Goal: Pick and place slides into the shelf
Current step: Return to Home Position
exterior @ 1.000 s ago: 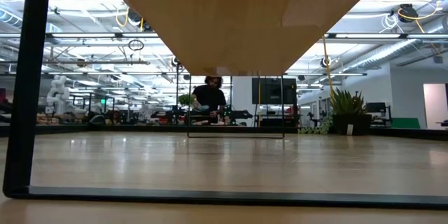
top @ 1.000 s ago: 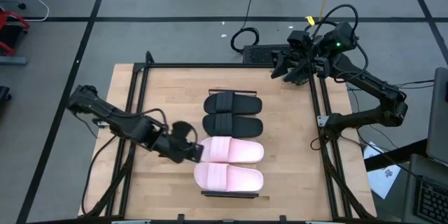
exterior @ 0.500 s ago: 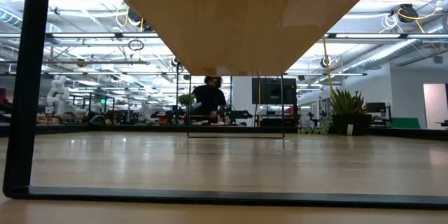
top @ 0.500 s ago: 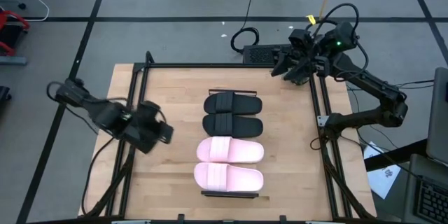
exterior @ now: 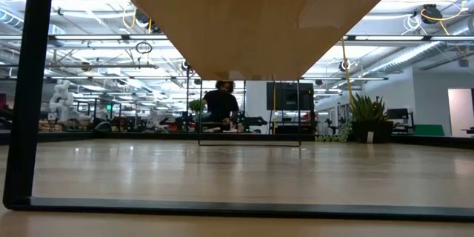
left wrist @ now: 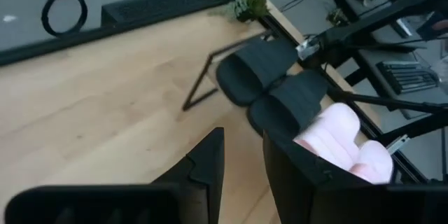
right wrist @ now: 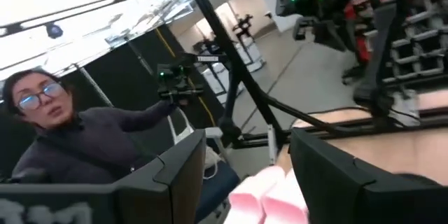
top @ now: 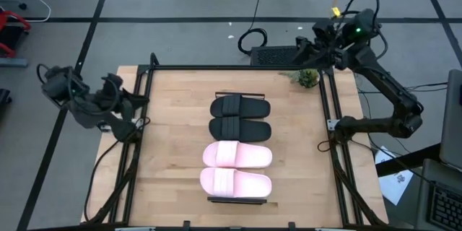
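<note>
Light-wood shelf (top: 238, 201) stands in the middle of the bench (top: 173, 180), its length running from the far edge toward the near edge, and it carries all four slides in one row. From the far end the order is: first black slide (top: 240, 106), second black slide (top: 240, 128), first pink slide (top: 237, 155), second pink slide (top: 235, 182). Each slide lies crosswise on the panel and touches or sits just beside its neighbour; this orientation is judged to be what lets four fit along the shelf, with colours paired. No slide is seen off the shelf, so placement is judged complete and the step in hand is the return to the rest pose. Left gripper (left wrist: 243, 143) is at the left edge of the bench, on a folded arm, aimed across the bench toward the slides; its fingers stand slightly apart with a narrow gap and grip nothing. Right gripper (right wrist: 248, 147) is at the far right corner, above a small plant (top: 308, 77), on an arm raised and bent back over the far edge; its fingers stand wide apart and grip nothing. Both arms are well apart from the row, which keeps the placed slides clear of contact.
</note>
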Controlling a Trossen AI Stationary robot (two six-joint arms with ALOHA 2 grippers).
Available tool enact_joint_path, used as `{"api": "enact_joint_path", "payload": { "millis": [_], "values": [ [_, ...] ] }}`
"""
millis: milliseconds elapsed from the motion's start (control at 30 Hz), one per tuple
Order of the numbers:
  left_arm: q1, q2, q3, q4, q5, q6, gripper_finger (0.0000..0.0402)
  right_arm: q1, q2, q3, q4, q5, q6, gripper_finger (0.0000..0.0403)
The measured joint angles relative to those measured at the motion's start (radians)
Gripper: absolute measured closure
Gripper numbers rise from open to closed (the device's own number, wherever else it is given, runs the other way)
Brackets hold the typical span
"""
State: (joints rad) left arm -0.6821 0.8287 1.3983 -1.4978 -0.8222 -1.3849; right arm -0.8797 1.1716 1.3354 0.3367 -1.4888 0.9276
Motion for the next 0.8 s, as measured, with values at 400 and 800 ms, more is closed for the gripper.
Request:
{"api": "enact_joint_path", "payload": {
  "millis": [400, 800],
  "values": [
    [-0.004, -0.147, 0.000, -0.058, -0.016, 0.055, 0.0302, -0.255, -0.152, -0.008, -0.090, -0.075, -0.014, 0.0206],
    [-0.027, -0.077, -0.229, 0.454, -0.007, 0.249, 0.0302, -0.059, -0.662, -0.431, -0.122, 0.317, -0.035, 0.0206]
  ]
}}
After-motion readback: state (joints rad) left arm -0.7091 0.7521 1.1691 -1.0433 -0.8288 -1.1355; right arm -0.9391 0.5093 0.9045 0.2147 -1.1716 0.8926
